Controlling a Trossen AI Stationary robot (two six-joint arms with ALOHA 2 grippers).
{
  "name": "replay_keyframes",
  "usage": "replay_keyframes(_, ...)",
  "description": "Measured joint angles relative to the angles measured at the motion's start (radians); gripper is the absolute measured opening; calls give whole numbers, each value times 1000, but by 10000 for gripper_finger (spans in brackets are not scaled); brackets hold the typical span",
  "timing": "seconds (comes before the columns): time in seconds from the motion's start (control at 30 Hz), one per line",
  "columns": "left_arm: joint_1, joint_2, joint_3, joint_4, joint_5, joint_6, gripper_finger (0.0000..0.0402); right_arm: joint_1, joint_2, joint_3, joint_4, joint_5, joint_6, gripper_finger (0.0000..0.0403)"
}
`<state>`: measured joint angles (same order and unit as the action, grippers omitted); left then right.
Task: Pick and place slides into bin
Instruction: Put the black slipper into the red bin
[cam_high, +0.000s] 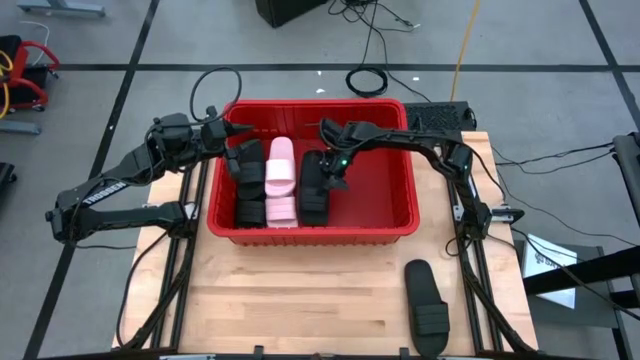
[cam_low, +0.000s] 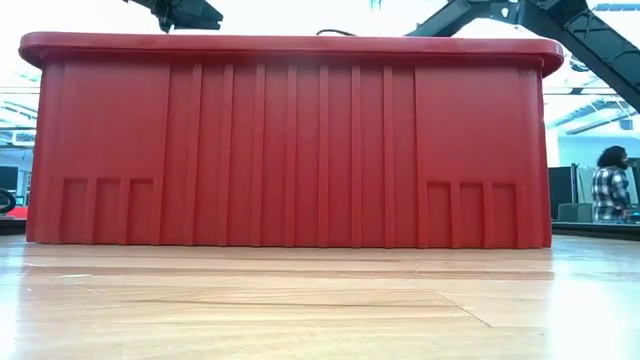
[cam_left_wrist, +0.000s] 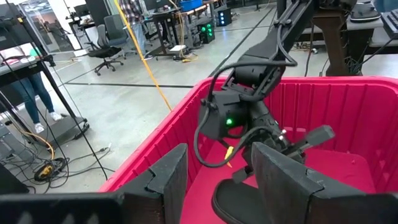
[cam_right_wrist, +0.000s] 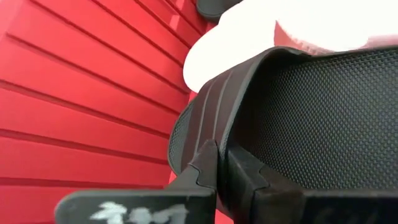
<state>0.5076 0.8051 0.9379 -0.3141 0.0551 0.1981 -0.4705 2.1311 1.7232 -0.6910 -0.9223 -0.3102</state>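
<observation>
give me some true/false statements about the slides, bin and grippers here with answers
1. A black slide lies on the table outside the bin. True.
2. The bin is blue. False: it is red.
3. The right gripper is down in the bin, shut, at a black slide. True.
4. The pink slide lies on the table. False: it is inside the bin.
5. The left gripper is shut. False: it is open, over the bin's left part.
</observation>
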Motion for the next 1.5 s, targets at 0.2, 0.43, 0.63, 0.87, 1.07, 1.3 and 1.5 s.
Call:
replay_keyframes(0.2, 0, 0, 0, 0, 0, 0, 179, 16, 0, -30, 40, 1, 19, 4)
replay_keyframes(0.43, 0, 0, 0, -1, 0, -1, 179, 38, 0, -30, 45, 3, 17, 4)
replay_keyframes(0.63, 0, 0, 0, -5, 0, -6, 179, 51, 0, -30, 35, 5, 25, 4)
replay_keyframes(0.87, 0, 0, 0, -6, 0, -16, 179, 69, 0, -30, 21, 6, 29, 4)
replay_keyframes(1.07, 0, 0, 0, -8, 0, -16, 179, 90, 0, -30, 22, 16, 43, 4)
replay_keyframes(1.3, 0, 0, 0, -16, 0, -16, 179, 94, 0, -30, 34, 89, 61, 21)
replay_keyframes(1.5, 0, 0, 0, -33, -1, -16, 179, 90, 0, -30, 37, 112, 67, 52)
